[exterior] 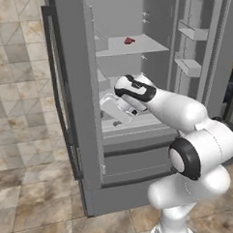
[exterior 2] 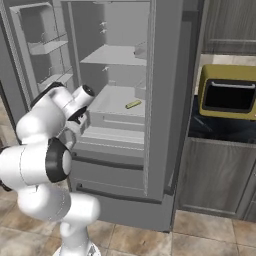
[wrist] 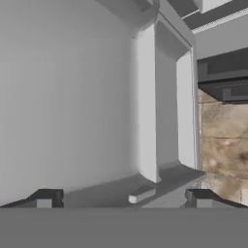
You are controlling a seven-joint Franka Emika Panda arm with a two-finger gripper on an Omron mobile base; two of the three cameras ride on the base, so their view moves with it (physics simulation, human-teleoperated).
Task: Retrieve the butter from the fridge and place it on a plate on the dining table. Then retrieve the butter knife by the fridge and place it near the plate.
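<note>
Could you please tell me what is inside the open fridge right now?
Inside the fridge, the butter lies on a lower shelf and a small red item on a higher one. The arm hides part of the lower shelf in the left base view.

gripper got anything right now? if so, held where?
Nothing held. The gripper is open inside the fridge, empty between its fingers. The butter lies on a shelf, untouched.

My arm beside the fridge point(exterior: 84, 115): glossy white, dark-jointed.
I see rounded white links, black bands at the joints nearest the fridge door, and two small dark fingertips point(wrist: 47, 197).
</note>
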